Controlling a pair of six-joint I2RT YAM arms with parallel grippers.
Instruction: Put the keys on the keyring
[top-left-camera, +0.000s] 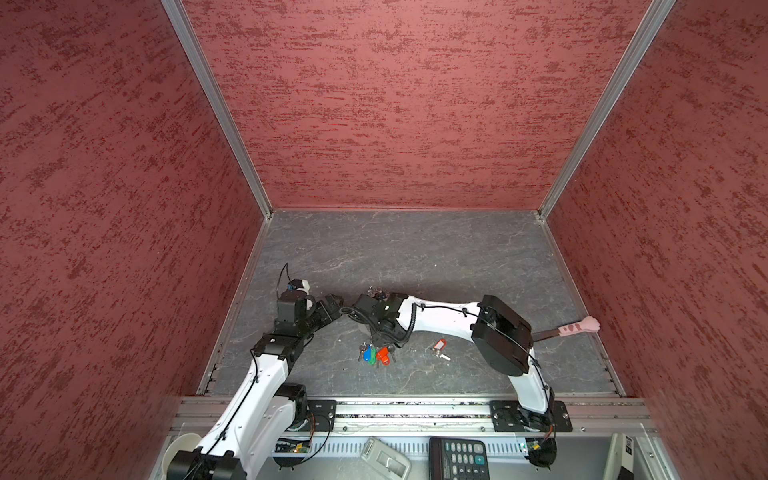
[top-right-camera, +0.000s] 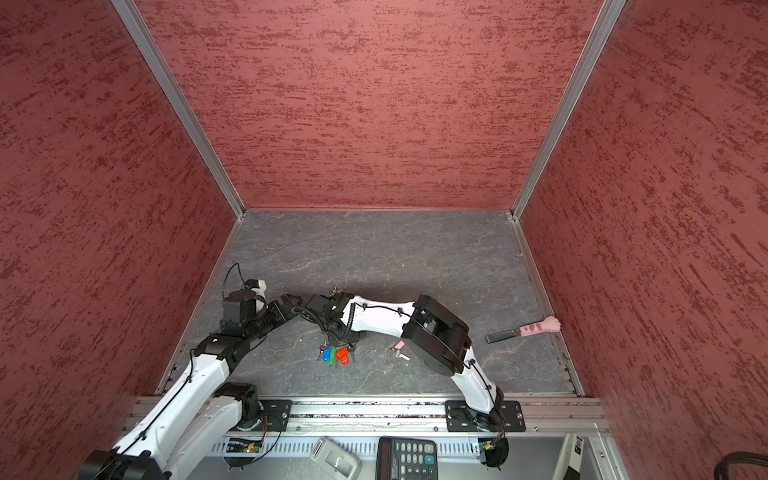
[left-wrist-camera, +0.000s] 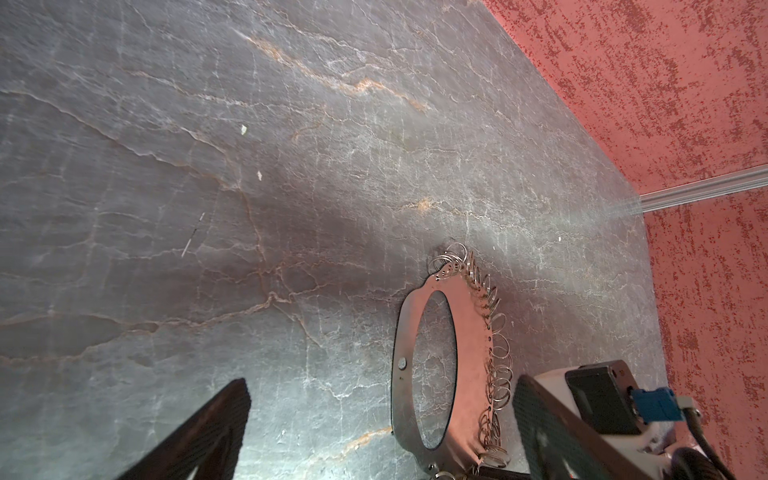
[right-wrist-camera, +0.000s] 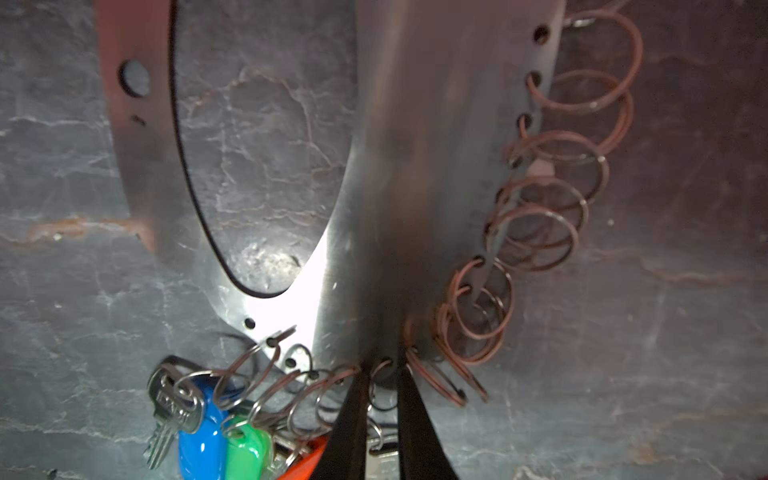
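The right gripper (right-wrist-camera: 384, 370) is closing at the edge of the keyring (right-wrist-camera: 415, 166), its fingers still a little apart. The left gripper (left-wrist-camera: 380, 380) is gaping wide beside it. The key (top-left-camera: 440, 350) is lying apart, lower centre in both top views.

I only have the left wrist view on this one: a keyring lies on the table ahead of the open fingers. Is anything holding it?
Observer: Not yet: the right gripper is nearly shut at the edge of the keyring, as the right wrist view shows.
Operator: Any keys on it?
Observer: Yes, keys with blue, green and orange tags are on its rings.
Operator: And the one to be put on?
Observer: The red-tagged key lies on the table, apart from the keyring, with no gripper on it.
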